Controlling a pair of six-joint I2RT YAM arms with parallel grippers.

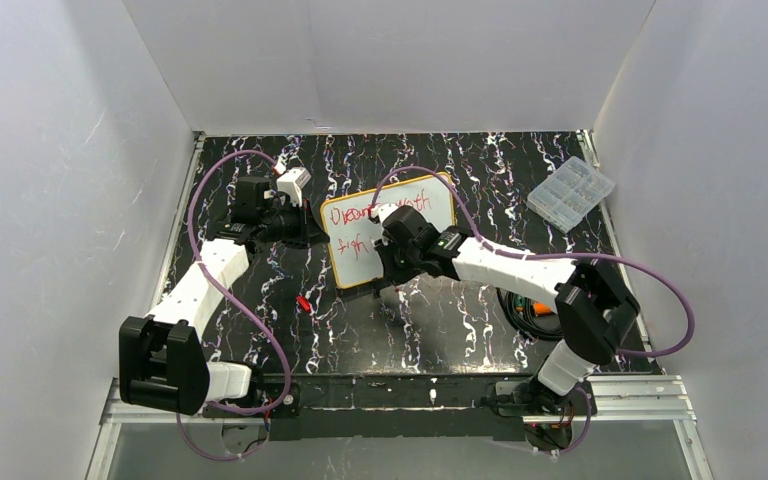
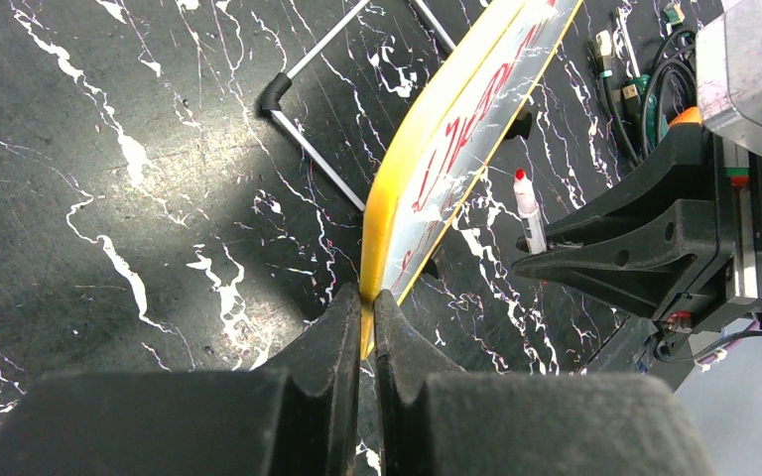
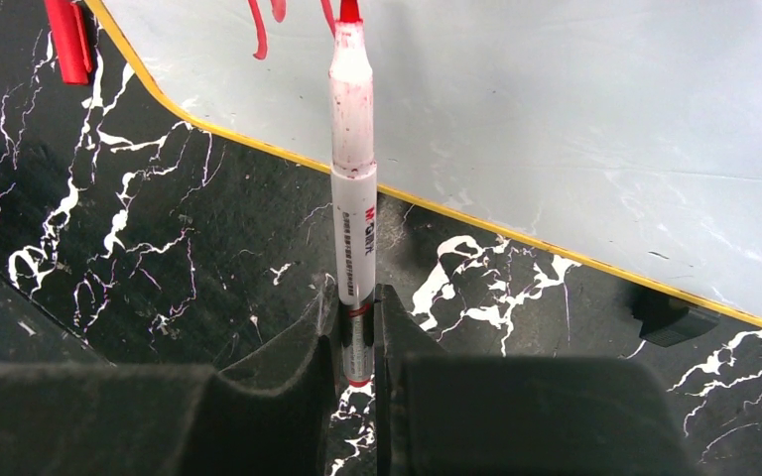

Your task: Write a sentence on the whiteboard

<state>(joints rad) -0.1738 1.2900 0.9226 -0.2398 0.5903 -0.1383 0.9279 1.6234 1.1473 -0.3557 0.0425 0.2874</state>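
The whiteboard (image 1: 360, 265) with its orange-yellow frame stands tilted in the middle of the black marbled table. Red words (image 1: 345, 215) run along its top line, and a shorter second line (image 1: 352, 243) starts below. My left gripper (image 1: 305, 225) is shut on the board's left edge, and in the left wrist view (image 2: 365, 302) the yellow frame (image 2: 397, 178) sits between the jaws. My right gripper (image 1: 390, 232) is shut on a white marker (image 3: 353, 169) with a red tip. The tip is held a little off the board (image 3: 556, 119) at the end of the second line. The right arm hides part of the writing.
A red marker cap (image 1: 302, 303) lies on the table in front of the board and shows in the right wrist view (image 3: 67, 40). A clear compartment box (image 1: 570, 190) sits at the back right. Cables (image 1: 530, 305) lie near the right arm. The board's wire stand (image 2: 308, 139) rests behind it.
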